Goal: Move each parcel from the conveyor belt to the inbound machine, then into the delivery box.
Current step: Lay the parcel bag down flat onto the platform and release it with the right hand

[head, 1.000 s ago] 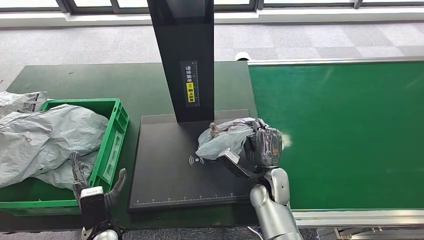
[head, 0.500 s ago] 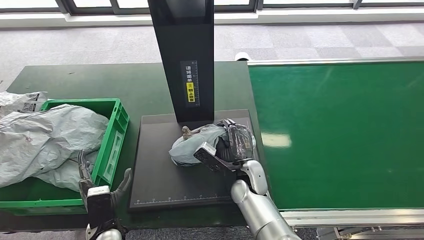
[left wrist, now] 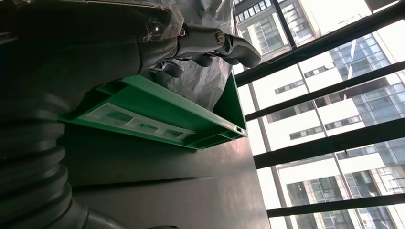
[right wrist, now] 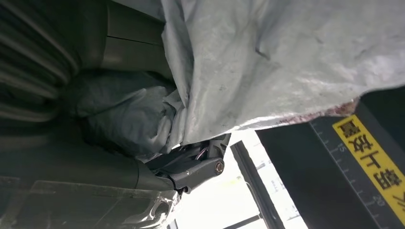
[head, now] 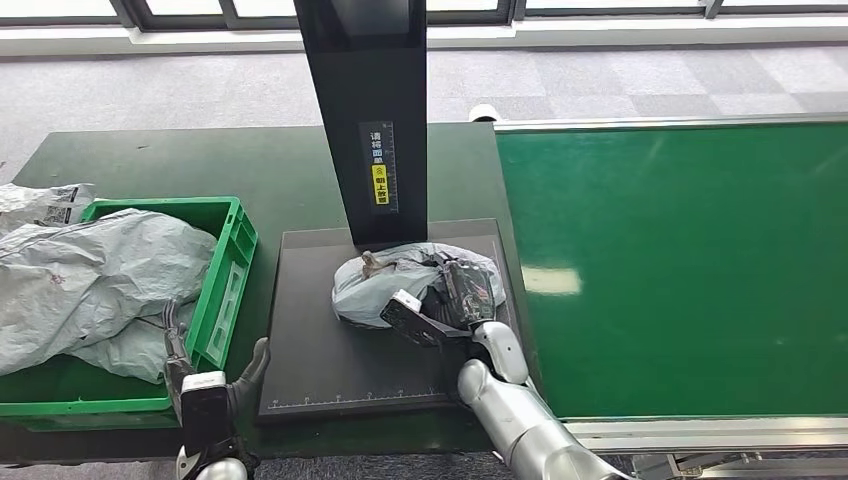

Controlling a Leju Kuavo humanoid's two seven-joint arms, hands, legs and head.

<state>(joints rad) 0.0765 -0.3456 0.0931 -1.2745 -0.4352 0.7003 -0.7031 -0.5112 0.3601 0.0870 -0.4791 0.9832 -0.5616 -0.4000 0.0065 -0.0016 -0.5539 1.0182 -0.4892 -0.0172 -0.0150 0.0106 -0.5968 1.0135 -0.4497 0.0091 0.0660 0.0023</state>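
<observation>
Leftward since a second ago, my right hand (head: 452, 298) is letting go of the soft grey parcel (head: 385, 282), now resting on the inbound machine (head: 320, 350); light, crumpling; left hand (head: 205, 385) spread, empty.

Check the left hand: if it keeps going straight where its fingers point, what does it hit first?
Probably the grey bags heaped in the green crate. The left hand points up along the crate's near corner, fingers open just short of the plastic; depth is uncertain.
</observation>
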